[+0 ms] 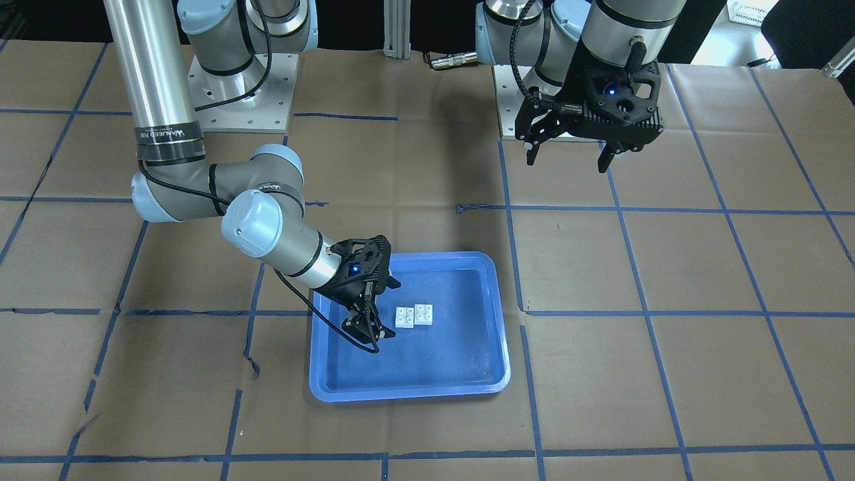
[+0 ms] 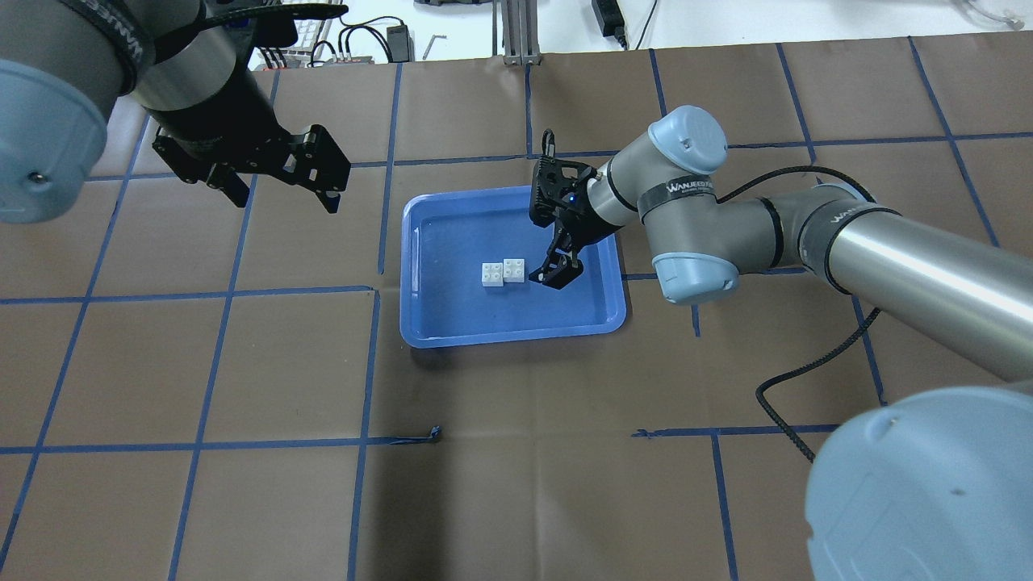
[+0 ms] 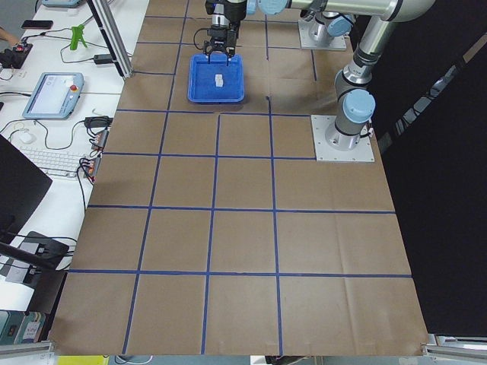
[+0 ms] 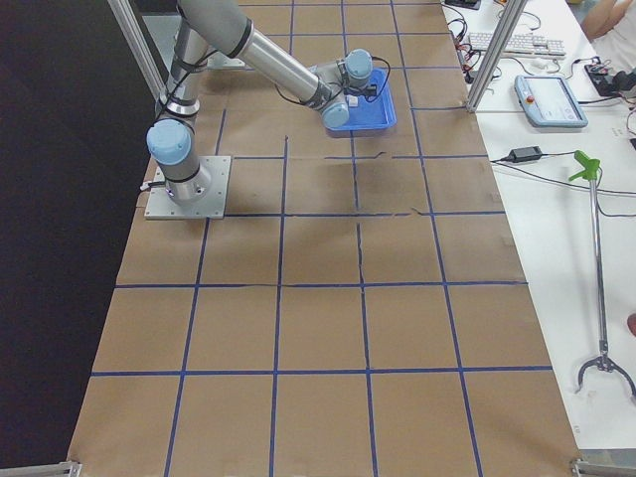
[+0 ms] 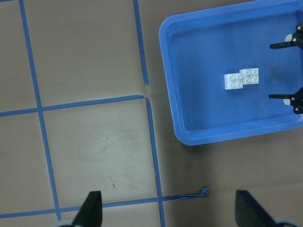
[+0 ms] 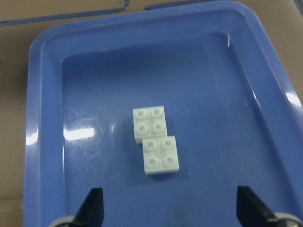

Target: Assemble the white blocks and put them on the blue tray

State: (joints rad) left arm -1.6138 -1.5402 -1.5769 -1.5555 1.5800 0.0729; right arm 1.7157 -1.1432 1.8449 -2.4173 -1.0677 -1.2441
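Note:
Two white 2x2 blocks (image 1: 413, 315), joined with an offset, lie in the middle of the blue tray (image 1: 407, 394). They also show in the overhead view (image 2: 503, 273) and both wrist views (image 5: 242, 79) (image 6: 156, 139). My right gripper (image 2: 555, 274) is open and empty. It hangs low over the tray floor just beside the blocks, apart from them. My left gripper (image 2: 286, 200) is open and empty, held high above the table, well off to the tray's side.
The tray (image 2: 516, 337) sits on brown paper marked with a grid of blue tape. The right arm's black cable (image 2: 795, 379) loops over the table. Arm base plates (image 1: 244, 93) stand at the robot's edge.

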